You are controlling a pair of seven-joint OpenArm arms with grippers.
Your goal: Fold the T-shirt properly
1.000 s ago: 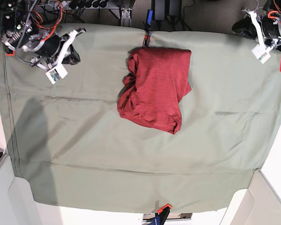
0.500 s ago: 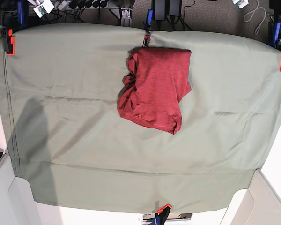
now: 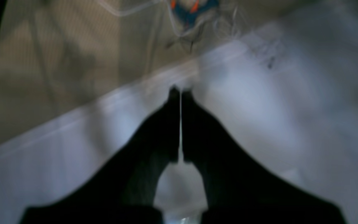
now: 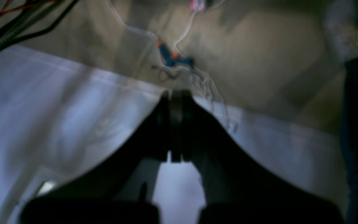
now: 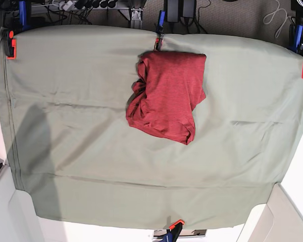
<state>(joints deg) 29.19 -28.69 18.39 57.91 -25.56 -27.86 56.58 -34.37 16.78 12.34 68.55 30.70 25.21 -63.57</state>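
Near the far edge of the desk (image 5: 65, 166): the T-shirt (image 5: 166, 96) lies in a loose, lopsided bundle, both arms out of the base view.

Soft, thin, heathered red knit rests on a sage-green cloth (image 5: 91, 75) clamped at its edges; the bundle's left side is bunched into rumpled folds and its lower corner juts out. Judged risk: such limp fabric may slump open, and a pinch could catch the cloth beneath and drag it into creases. In the blurred wrist views, left gripper (image 3: 180, 93) and right gripper (image 4: 176, 93) each show dark jaws pressed together, holding nothing.
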